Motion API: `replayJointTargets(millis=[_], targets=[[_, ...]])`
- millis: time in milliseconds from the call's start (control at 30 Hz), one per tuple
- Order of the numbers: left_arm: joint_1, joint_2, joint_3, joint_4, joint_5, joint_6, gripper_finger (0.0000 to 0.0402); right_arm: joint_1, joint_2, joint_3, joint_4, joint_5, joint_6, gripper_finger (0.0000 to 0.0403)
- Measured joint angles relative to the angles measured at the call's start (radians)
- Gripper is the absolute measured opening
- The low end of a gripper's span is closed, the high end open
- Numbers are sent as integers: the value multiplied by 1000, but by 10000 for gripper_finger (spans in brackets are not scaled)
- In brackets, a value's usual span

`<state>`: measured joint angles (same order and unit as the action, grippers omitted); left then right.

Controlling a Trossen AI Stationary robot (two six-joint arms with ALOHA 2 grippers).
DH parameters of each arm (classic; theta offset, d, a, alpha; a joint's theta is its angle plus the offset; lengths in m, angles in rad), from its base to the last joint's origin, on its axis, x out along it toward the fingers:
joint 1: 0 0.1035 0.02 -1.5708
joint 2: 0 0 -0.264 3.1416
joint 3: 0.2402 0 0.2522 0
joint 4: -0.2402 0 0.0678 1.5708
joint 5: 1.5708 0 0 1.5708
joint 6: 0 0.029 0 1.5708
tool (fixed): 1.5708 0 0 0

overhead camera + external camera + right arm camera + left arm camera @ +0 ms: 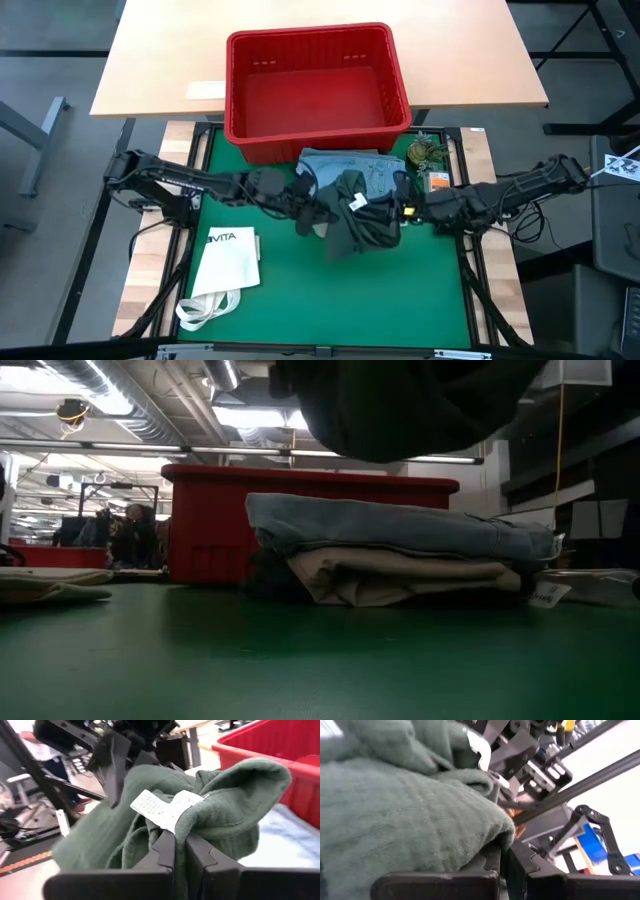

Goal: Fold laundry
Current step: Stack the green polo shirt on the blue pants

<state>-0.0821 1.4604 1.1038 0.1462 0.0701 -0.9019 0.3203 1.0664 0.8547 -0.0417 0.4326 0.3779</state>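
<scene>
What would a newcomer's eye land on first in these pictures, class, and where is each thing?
The dark green garment hangs above the green table, held between the two arms: the left tool and the right tool are each shut on its cloth. Behind it, at the table's far edge, stands a big empty red basket, with a stack of folded laundry in front of it, light blue on top of beige.

industrial lab, exposed ceiling ducts (pixel 120 405), strip lighting, metal-framed green table (pixel 300 300)
</scene>
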Motion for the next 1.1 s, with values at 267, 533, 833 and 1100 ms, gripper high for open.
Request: replayJointTargets(millis=[267, 533, 833, 1100], targets=[[93, -9, 0, -4, 27, 46, 0, -121, 0, 19, -73, -30, -21, 17], [188, -8, 0, -9, 30, 100, 0, -219, 0, 19, -116, -44, -44, 13], [275, -7, -1, -59, 30, 131, 0, -265, 0, 19, -153, -49, -45, 13], [293, -7, -1, -58, 29, 146, 0, -262, -7, 19, -149, -40, -45, 15]])
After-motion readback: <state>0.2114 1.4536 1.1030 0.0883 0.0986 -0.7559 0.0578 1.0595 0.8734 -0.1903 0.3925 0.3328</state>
